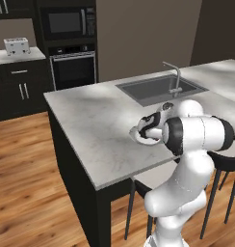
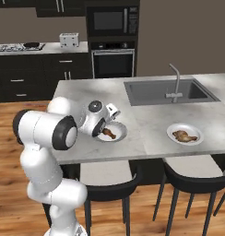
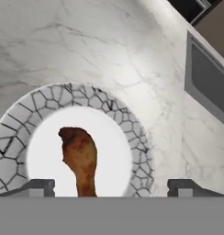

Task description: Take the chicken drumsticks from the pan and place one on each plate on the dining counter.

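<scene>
Drumsticks both plated, by the look of it. One drumstick (image 2: 184, 136) lies on the far plate (image 2: 193, 139) in front of the sink (image 2: 146, 94); the other drumstick (image 3: 80, 158) lies on the near plate (image 3: 132, 133) right under the hand. Both plates sit on the table (image 2: 151, 124), well apart, near its front edge.

Jaws (image 3: 111, 187) released: two dark tips spread wide, one to each side of the near plate's lower rim, nothing between them but the meat below. In the right base view the gripper (image 2: 106, 125) hangs over the near plate, the arm bent low across the table edge.

Where the meat lies: plump end toward the plate's middle, bone end running down toward the hand, roughly midway between the tips but nearer the left one. Whether the tips touch it I cannot tell; the bone end is cut off at the bottom of the hand view.

Step in hand, as I judge it: letting go and clearing off. To do it well, keep the jaws wide, lift straight up off the plate before any sideways swing, so a tip does not drag the bone or nudge the plate toward the edge. Task looks all but done
</scene>
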### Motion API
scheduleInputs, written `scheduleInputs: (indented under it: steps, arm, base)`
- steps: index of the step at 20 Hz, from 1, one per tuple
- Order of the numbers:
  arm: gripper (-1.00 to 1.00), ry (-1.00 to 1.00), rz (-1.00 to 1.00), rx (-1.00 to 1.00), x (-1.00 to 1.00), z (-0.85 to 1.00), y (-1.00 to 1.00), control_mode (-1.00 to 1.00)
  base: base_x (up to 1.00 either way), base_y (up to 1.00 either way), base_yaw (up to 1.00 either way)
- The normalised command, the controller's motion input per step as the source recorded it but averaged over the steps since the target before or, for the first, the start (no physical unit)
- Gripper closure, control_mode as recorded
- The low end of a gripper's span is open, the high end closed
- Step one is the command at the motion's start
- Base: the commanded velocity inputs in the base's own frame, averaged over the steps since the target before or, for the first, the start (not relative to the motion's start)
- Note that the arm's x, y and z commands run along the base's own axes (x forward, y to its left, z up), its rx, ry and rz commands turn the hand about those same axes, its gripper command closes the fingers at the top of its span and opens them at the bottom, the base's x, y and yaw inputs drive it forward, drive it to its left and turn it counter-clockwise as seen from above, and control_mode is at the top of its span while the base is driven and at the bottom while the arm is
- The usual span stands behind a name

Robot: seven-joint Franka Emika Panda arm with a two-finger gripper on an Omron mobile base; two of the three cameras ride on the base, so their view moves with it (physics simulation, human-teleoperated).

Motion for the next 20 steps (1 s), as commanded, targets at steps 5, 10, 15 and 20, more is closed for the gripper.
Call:
scheduleInputs:
  steps: [5,10,15,20]
  arm:
    - [-1.00,-0.16,0.16,0.01,-0.79,1.00,0.01,-1.00]
    - [-1.00,-0.13,0.28,-0.03,-1.00,1.00,0.30,-1.00]
    - [-1.00,-0.03,0.21,-0.11,-1.00,0.51,0.78,-1.00]
    - [-1.00,0.02,0.20,-0.18,-1.00,0.00,1.00,-1.00]
  base:
    - [0.00,0.00,0.00]
    - [0.00,0.00,0.00]
    - [0.00,0.00,0.00]
    - [0.00,0.00,0.00]
